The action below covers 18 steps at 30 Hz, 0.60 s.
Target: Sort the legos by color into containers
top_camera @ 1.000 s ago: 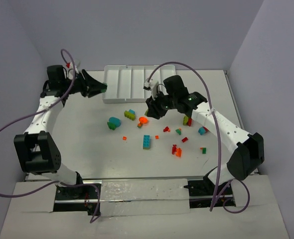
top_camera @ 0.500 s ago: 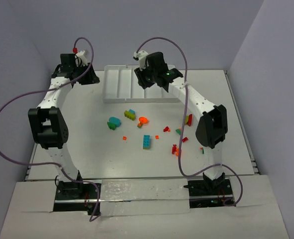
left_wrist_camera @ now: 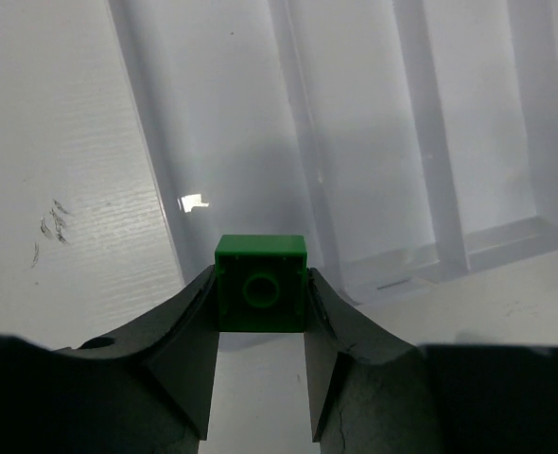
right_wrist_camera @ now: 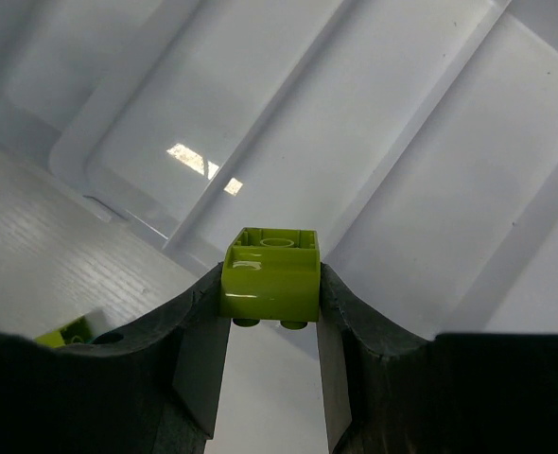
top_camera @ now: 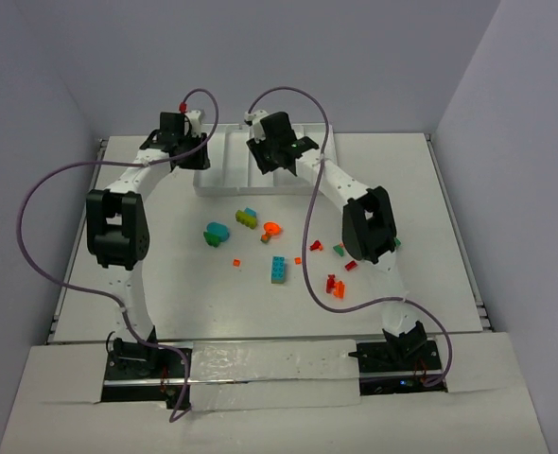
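Note:
The white tray [top_camera: 227, 170] with long compartments lies at the far middle of the table. My left gripper [top_camera: 194, 153] hangs over its left end, shut on a dark green brick [left_wrist_camera: 260, 284] above the leftmost compartment [left_wrist_camera: 232, 142]. My right gripper [top_camera: 266, 157] hangs over the tray's middle, shut on a lime green brick [right_wrist_camera: 270, 275] above a divider rim between compartments [right_wrist_camera: 402, 142]. The compartments seen from the wrists hold nothing. Loose legos lie on the table: a teal and green one [top_camera: 217, 233], a teal and lime one [top_camera: 247, 218], an orange one [top_camera: 272, 229], a blue stack [top_camera: 278, 270].
More small bricks are scattered right of centre: a red bit [top_camera: 316, 246], a green and orange piece [top_camera: 339, 251], a red and orange stack [top_camera: 334, 286], tiny orange bits [top_camera: 236, 262]. Purple cables loop above both arms. Walls enclose the table at the back and sides.
Both arms have swung to the tray. The left gripper moved right from beside the tray's left end. The right gripper moved from over the scattered bricks to the tray's middle.

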### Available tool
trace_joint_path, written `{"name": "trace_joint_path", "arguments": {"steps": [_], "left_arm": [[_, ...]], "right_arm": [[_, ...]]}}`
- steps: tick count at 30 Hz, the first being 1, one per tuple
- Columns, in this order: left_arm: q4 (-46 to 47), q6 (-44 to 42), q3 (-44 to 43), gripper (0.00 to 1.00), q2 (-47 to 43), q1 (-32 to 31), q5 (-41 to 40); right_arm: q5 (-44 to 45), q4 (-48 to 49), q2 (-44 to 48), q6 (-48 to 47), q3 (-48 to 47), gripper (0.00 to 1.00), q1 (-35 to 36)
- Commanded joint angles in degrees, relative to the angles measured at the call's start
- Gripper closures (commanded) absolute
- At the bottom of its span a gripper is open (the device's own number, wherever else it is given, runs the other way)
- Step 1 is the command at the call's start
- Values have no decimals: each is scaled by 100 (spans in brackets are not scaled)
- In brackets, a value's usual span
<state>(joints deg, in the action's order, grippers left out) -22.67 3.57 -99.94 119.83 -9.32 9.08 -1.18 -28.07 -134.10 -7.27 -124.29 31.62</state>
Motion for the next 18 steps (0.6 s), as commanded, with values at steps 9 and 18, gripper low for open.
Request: {"name": "trace_joint_path", "arguments": {"steps": [9, 18], "left_arm": [[311, -146, -754, 87, 740, -61, -354], [219, -137, -1098, 61, 1051, -114, -415]], "right_arm": [[107, 654, -567, 52, -289, 100, 13], [231, 734, -775, 23, -429, 63, 11]]}}
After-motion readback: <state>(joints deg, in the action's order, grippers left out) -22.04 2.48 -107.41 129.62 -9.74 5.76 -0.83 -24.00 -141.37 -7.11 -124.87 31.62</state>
